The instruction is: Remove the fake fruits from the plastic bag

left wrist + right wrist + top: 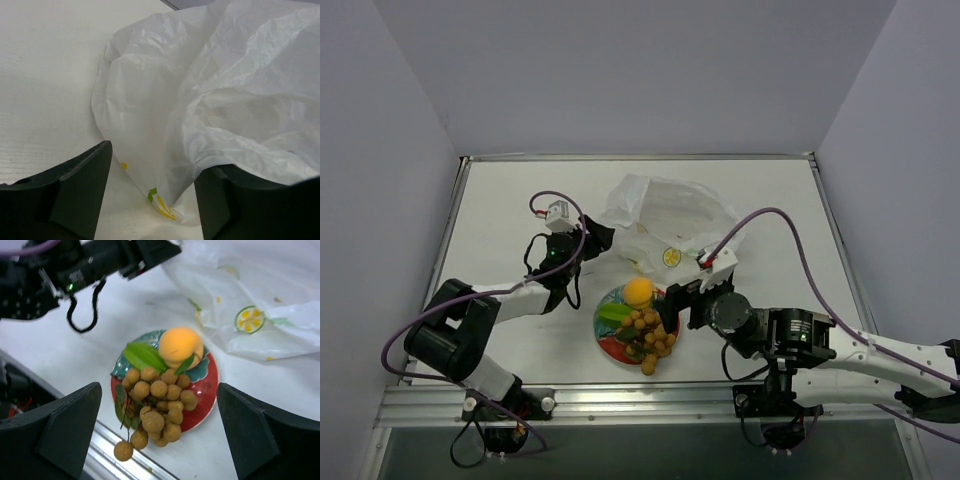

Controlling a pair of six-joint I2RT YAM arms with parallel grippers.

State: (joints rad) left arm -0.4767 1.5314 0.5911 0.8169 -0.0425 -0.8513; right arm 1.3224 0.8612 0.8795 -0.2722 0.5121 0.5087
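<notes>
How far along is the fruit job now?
Done: the orange fruit and the berry bunch lie on the plate, outside the bag. In hand: nothing; right tool open above the plate, left tool open at the bag's edge. Left: unclear; bag's inside is hidden.

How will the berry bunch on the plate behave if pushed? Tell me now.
Probably floppy: the berry bunch sprawls loosely, so berries may shift separately rather than as one lump. It overhangs the plate rim on the near side, one berry dangling, so a push that way could drag it off.
</notes>
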